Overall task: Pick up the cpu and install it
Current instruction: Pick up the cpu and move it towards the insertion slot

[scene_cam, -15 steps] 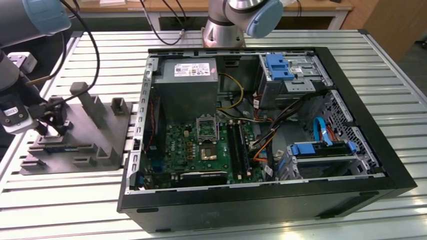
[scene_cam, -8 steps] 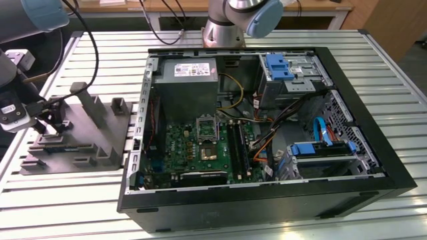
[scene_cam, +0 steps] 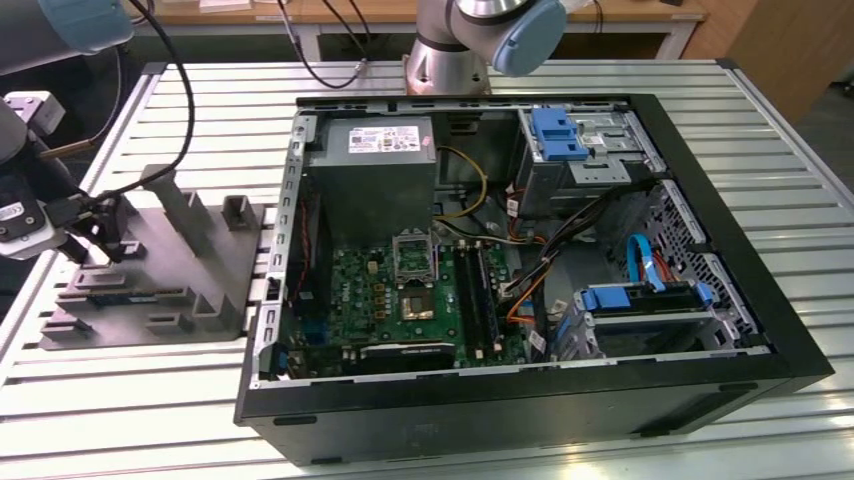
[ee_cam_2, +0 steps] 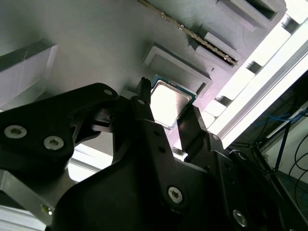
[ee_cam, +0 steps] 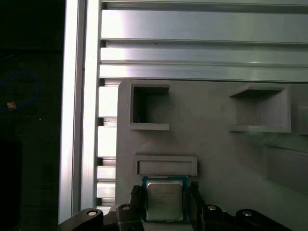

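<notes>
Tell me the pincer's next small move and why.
Probably a short straight lift. In both wrist views the pincer looks closed on the cpu low over the grey tray, whose upright posts stand between it and the open computer case.

Wrist (scene_cam: 11, 150) stands just off the tray's (scene_cam: 227, 290) edge on the exterior view's left, angled down twd it. End effector (scene_cam: 110, 252) sits low over that same side of the tray, black fingers (ee_cam: 136, 198) pointing at its surface. In both wrist views the 2 fingers are closed in on the cpu (ee_cam: 165, 202), one per side, touching opp. edges, cpu flat btwn them.
</notes>
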Controlling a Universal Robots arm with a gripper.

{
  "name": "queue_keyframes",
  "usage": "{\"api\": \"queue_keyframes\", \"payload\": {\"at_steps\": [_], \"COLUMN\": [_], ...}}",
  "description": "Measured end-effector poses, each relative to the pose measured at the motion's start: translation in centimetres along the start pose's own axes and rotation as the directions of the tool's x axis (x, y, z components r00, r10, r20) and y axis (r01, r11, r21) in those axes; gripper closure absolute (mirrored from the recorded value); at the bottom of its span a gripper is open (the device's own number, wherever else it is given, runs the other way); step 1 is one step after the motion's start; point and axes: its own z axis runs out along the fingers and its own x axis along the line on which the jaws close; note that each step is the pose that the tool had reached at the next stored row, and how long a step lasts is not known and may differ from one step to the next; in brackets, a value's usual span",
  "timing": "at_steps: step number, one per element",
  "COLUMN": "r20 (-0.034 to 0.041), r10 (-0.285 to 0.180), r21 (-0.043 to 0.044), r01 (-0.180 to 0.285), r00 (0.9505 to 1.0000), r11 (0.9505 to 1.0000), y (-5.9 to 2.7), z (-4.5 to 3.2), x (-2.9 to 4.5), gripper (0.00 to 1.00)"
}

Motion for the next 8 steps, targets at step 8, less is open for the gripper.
{"api": "queue_keyframes", "payload": {"at_steps": [8], "r20": [-0.0002], "r10": [0.000], "r21": [0.0001], "r01": [0.000], "r00": [1.0000], "r11": [1.0000], "y": [0.00], "z": [-0.02], "x": [0.00], "gripper": [0.53]}}
